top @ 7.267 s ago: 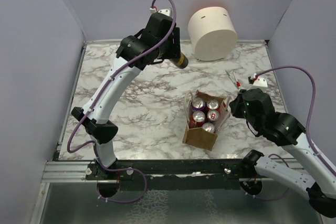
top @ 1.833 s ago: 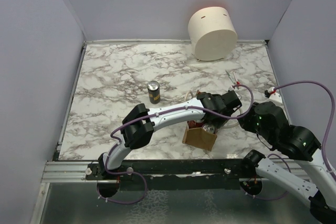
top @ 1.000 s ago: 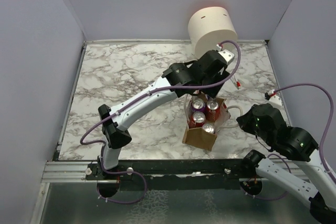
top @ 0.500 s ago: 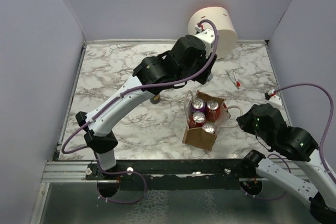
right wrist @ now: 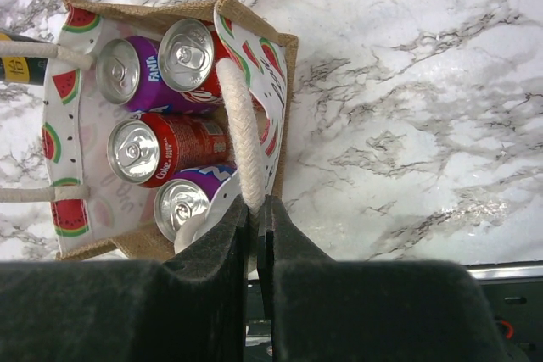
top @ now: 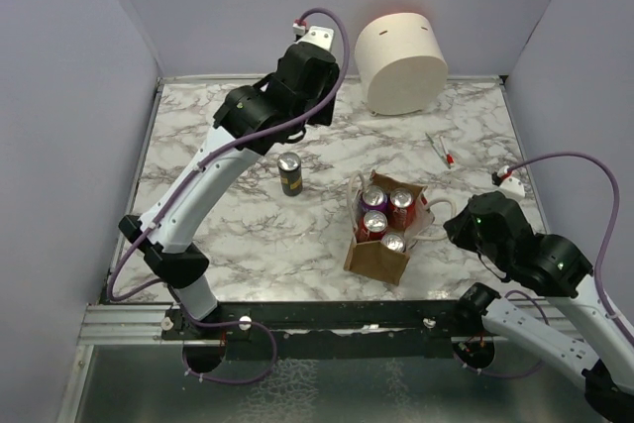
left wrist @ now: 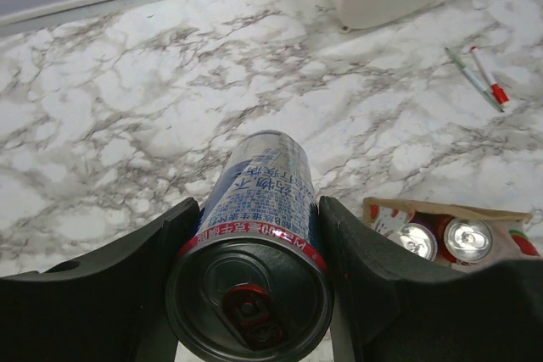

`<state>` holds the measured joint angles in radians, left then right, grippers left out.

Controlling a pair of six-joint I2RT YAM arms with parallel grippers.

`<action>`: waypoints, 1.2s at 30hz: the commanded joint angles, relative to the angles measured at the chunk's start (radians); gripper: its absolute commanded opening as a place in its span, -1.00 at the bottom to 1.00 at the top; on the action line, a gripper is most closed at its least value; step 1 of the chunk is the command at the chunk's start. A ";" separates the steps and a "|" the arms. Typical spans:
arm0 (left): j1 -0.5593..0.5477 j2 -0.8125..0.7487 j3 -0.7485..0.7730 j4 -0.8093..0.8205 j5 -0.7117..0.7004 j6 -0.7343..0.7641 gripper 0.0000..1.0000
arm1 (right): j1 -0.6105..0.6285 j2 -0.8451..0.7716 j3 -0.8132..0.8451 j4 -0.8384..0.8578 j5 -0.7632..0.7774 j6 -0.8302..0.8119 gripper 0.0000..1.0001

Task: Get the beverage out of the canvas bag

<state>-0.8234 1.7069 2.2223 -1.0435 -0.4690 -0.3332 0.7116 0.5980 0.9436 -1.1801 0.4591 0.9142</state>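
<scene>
The tan canvas bag (top: 379,257) stands on the marble table right of centre, with several cans upright inside it (right wrist: 161,146). My right gripper (right wrist: 259,209) is shut on its white rope handle (right wrist: 240,133) at the bag's right side. My left gripper (left wrist: 254,235) is shut on a blue-and-white beverage can (left wrist: 259,184) with a red rim. It holds the can high above the back of the table. In the top view the left wrist (top: 297,86) hides this can. The bag's corner also shows in the left wrist view (left wrist: 399,207).
A dark can (top: 289,174) stands on the table left of the bag. A large cream cylinder (top: 400,62) sits at the back right. Two pens (top: 439,150) lie right of the bag's far side. Grey walls close in the table.
My left arm rose from over the bag and swung to the back left with the blue-and-white can. The right gripper has kept hold of the handle and moved slightly lower.
</scene>
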 commanded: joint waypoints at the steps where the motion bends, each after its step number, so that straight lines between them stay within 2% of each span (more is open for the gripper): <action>1: 0.052 -0.110 -0.066 -0.026 -0.085 -0.089 -1.00 | 0.002 0.016 -0.013 0.026 -0.007 -0.022 -0.90; 4: 0.097 -0.142 -0.127 -0.049 -0.116 -0.119 -1.00 | 0.002 0.022 -0.012 0.025 -0.011 -0.026 -0.90; 11: 0.264 -0.203 -0.350 -0.028 -0.079 -0.132 -1.00 | 0.002 -0.001 -0.017 0.037 -0.018 -0.036 -0.89; 18: 0.416 -0.197 -0.576 0.088 0.070 -0.179 -1.00 | 0.002 -0.001 -0.018 0.035 -0.013 -0.029 -0.89; 27: 0.436 -0.121 -0.739 0.254 0.147 -0.188 -1.00 | 0.001 0.004 -0.020 0.043 -0.022 -0.039 -0.89; 36: 0.447 -0.081 -0.826 0.331 0.210 -0.204 -1.00 | 0.001 -0.024 -0.017 0.033 -0.007 -0.023 -0.89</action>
<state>-0.3813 1.6489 1.4082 -0.8085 -0.2989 -0.5182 0.7116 0.5995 0.9356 -1.1656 0.4549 0.8856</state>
